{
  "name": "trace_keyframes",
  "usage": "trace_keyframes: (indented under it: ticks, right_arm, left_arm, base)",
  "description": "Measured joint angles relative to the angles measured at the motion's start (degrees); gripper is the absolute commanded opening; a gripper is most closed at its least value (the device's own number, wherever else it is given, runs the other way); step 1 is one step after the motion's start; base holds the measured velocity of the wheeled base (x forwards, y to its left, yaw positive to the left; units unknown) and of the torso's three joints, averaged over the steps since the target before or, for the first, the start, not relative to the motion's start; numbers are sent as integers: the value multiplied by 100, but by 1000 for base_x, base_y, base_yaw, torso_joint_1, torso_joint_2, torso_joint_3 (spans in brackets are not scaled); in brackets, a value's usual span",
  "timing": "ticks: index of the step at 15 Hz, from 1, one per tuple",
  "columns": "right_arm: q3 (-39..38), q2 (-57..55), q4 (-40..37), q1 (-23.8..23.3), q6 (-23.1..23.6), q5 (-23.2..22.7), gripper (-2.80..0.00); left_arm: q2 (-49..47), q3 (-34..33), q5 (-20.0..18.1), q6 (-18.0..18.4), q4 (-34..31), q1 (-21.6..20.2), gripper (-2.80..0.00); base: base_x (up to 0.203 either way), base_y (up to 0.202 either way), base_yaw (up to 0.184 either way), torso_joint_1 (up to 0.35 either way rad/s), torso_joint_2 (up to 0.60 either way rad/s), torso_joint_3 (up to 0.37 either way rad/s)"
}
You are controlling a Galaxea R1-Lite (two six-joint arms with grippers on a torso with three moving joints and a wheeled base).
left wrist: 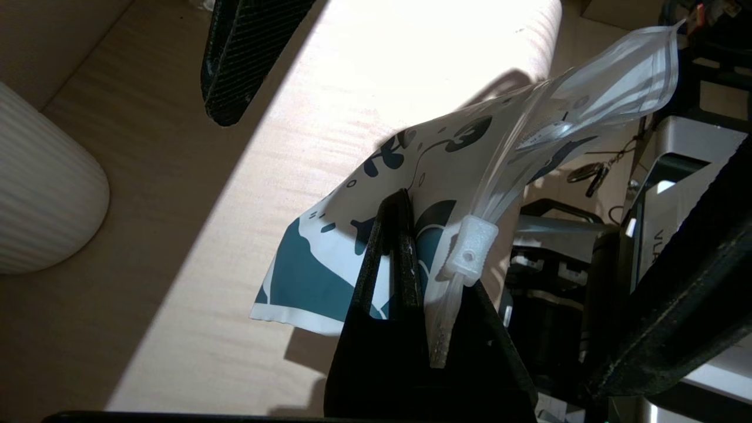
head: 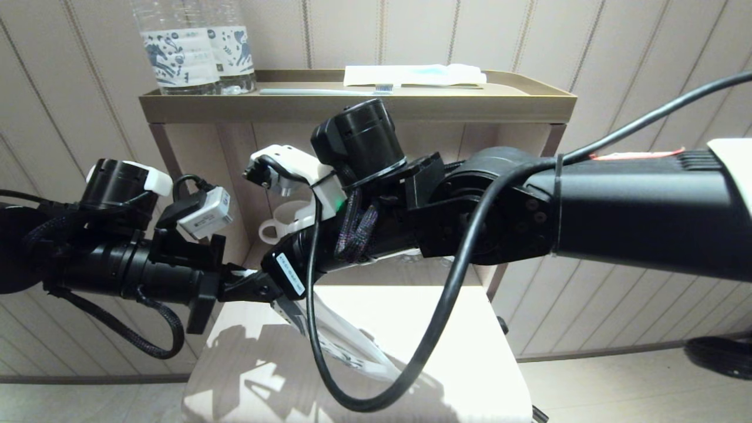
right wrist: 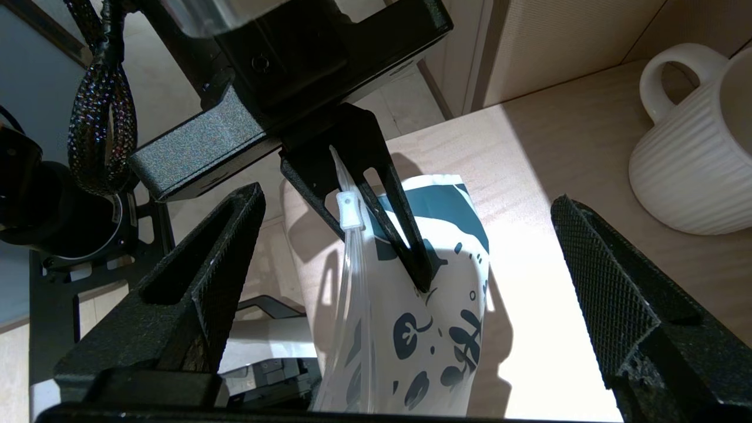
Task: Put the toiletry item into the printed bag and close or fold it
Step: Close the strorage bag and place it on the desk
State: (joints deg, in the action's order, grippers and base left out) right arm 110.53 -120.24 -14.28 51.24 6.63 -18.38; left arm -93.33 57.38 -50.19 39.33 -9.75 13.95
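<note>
Head view, L to R. Two water bottles (head: 197, 47) at 11 o'clock on the shelf tray (head: 358, 106), horse-print labels, no wording legible. Left gripper (head: 249, 288) sits at 9 o'clock, fingers clamped shut on the printed bag (head: 346, 343), pinching it near the zip end. A small sticker on the right arm near 7 o'clock carries print too small to read. The bag hangs down toward 6 o'clock over the pale table (head: 482, 329), partly masked by a black cable (head: 435, 329) and the right arm.

Left wrist view: printed bag (left wrist: 411, 194) is white w/ dark teal-blue shapes and small dots, clear zip strip, white slider tab (left wrist: 473, 249) right beside the left gripper (left wrist: 405, 258). Letters "VLA" show on gear at 3 o'clock, rest cut off. Can't tell whether anything is inside the bag.

Right wrist view: right gripper (right wrist: 405, 258) spread wide, fingers (right wrist: 611, 288) apart either side of the printed bag (right wrist: 423, 317), not touching it. Ribbed white mug (right wrist: 693, 158) at 2 o'clock, cut off by the edge.

Further R on the tray in the head view, a pale blue toothbrush (head: 329, 91) and white packet (head: 414, 75) at 12 o'clock. The comb isn't visible in any view.
</note>
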Motion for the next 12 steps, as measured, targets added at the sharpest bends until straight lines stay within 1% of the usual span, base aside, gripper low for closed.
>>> trace_keyframes:
  ticks: [7,10,12]
  right_arm:
    - [-6,0,-130,5,4,-7,0]
    - [-22,15,-206,2,179,-5,0]
    - [-20,20,-187,-2,190,-13,0]
  left_arm:
    - [0,0,-8,2,-5,0,-280]
    - [9,0,-6,2,-5,0,-280]
    - [15,-5,-9,6,-2,0,-280]
  base:
    - [0,0,0,0,0,0]
    - [0,0,0,0,0,0]
    - [0,0,0,0,0,0]
